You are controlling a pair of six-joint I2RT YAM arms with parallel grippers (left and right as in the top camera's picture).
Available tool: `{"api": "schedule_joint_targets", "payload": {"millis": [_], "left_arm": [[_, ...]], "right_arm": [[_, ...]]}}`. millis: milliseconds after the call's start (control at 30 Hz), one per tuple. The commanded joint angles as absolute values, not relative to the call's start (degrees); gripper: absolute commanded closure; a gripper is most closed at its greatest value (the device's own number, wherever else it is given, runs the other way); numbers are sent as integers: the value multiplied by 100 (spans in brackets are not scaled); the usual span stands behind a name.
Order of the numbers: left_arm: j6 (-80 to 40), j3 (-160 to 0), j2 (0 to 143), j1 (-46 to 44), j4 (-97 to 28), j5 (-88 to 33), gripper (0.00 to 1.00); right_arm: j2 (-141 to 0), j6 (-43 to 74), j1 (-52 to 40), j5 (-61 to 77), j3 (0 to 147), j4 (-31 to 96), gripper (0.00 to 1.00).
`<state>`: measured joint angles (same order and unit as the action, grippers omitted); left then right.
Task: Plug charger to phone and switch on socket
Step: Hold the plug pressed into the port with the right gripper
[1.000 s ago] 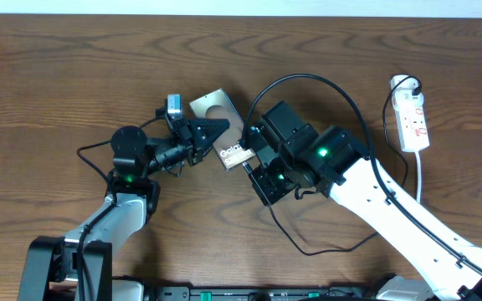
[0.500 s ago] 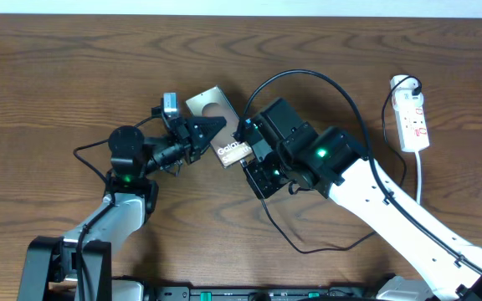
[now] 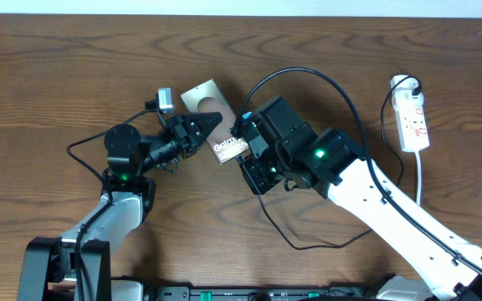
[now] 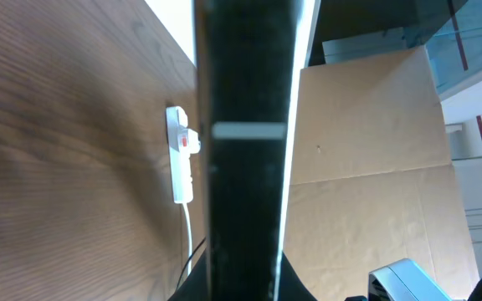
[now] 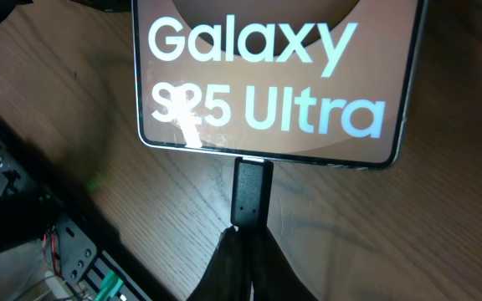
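At the left of the wooden table point(image 3: 48, 58), the left gripper point(image 3: 207, 127) reaches rightward with its fingers drawn to a narrow point on the phone point(image 3: 197, 94). The left wrist view is filled by a dark slab seen edge-on, with a small grey side button. I take that to be the phone pinched between the nearly closed fingers, whose tips show at the bottom on either side of it. The hold seems meant to brace the phone so it cannot slide away when the plug is pushed against it. The phone sits just left of centre, angled, its "Galaxy" end turned toward the right arm. The right gripper point(image 5: 243, 244) is pressed together on the charger point(image 5: 251, 194) just behind its small black connector. This keeps the tip stiff and in line with the phone's bottom edge, which it touches. A pale sliver shows where they meet, and I cannot tell whether the tip is in the port or only against it, so the insertion looks unfinished. From there the black cable loops down and under the right arm toward the white plug point(image 3: 402, 83), with slack also curling below the arm, so nothing appears to be pulling on the connector. Far right, well apart from both arms, lies the socket point(image 3: 413, 119) with its thick white cord point(image 3: 421, 180). Nothing is near its switch, and the switch's position is too small to read.
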<state>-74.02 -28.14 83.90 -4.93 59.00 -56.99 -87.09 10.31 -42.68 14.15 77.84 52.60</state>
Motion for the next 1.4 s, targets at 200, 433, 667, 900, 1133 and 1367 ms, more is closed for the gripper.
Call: {"api": "schedule_joint_targets", "payload": {"millis": [200, 433, 667, 900, 1133, 1367], "left_arm": [[-7157, -2873, 8337, -681, 5948, -6429, 93], [-6919, -2873, 8337, -681, 5946, -6182, 92], [-6921, -2873, 8337, -681, 5944, -5837, 93], [-6993, -2873, 8337, -681, 5924, -5640, 93], [-7150, -2873, 8337, -681, 5924, -5629, 93], [-7290, -2873, 8337, -681, 5927, -5638, 93]], "right_arm": [[-8735, 1070, -4318, 1365, 7937, 5443, 63], [-8735, 1068, -4318, 1365, 7937, 6180, 37], [-8735, 1426, -4401, 1466, 7937, 6178, 48], [-8735, 1621, -4689, 1221, 7937, 6110, 54], [-8735, 2121, -4897, 161, 7937, 6003, 62], [-8735, 2121, -4897, 97, 7926, 5872, 67]]}}
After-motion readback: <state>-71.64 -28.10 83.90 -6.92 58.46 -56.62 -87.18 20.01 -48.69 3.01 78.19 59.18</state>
